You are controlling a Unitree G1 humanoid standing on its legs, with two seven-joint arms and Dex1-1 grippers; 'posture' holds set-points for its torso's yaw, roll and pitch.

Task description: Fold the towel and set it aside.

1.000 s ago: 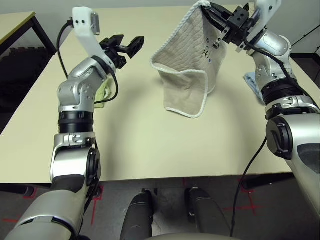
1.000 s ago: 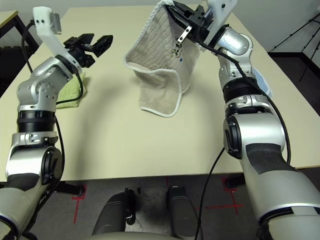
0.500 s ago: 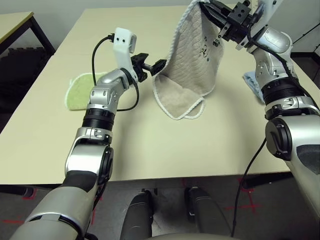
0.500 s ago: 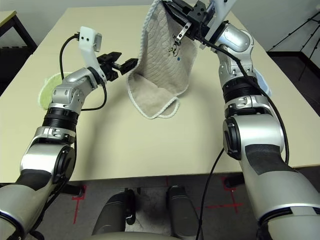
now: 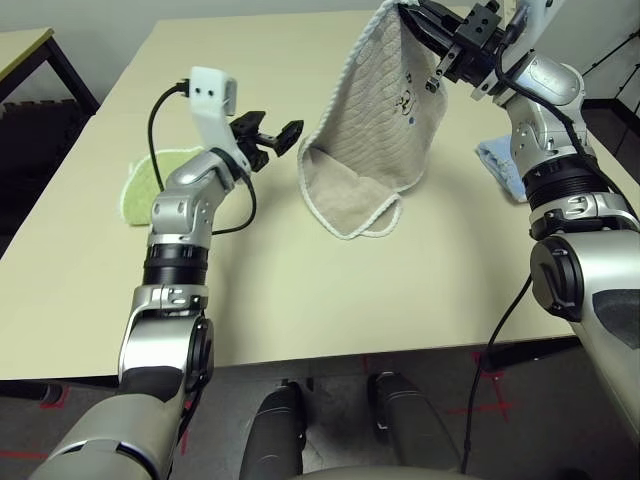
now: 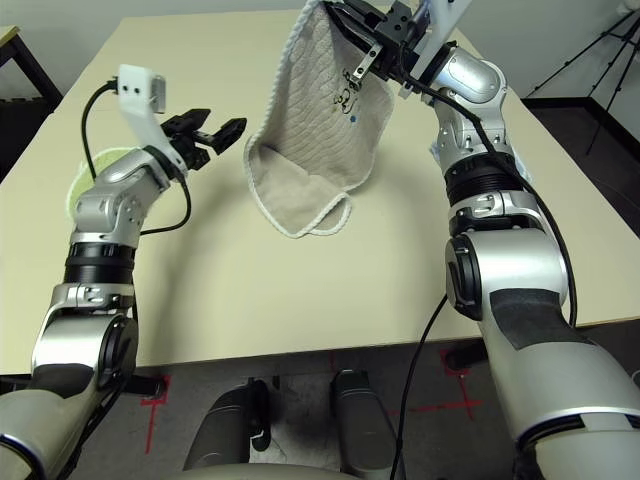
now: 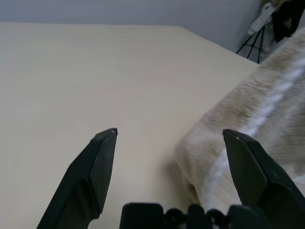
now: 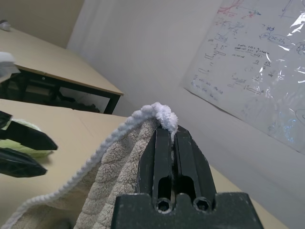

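Observation:
The beige towel (image 5: 372, 130), white-edged with a small dark motif, hangs from its top corner. My right gripper (image 5: 412, 16) is shut on that corner, high over the far side of the table. In the right wrist view the white edging (image 8: 162, 114) bunches just above the closed fingers (image 8: 183, 152). The towel's lower end (image 5: 350, 205) rests folded on the tabletop. My left gripper (image 5: 273, 130) is open, just left of the towel's hanging left edge and apart from it. In the left wrist view the towel (image 7: 257, 119) lies beside one finger (image 7: 248, 162).
A lime-green towel (image 5: 138, 185) lies on the table behind my left forearm. A light-blue towel (image 5: 500, 165) lies by the right edge, behind my right arm. A light-topped side table (image 5: 25, 50) with dark legs stands far left. Bare tabletop (image 5: 330, 290) spreads in front of the towel.
My left gripper swung in toward the towel's left edge, then drew back a little to the left, still open. The towel's lower end stayed on the table. The right gripper kept its hold.

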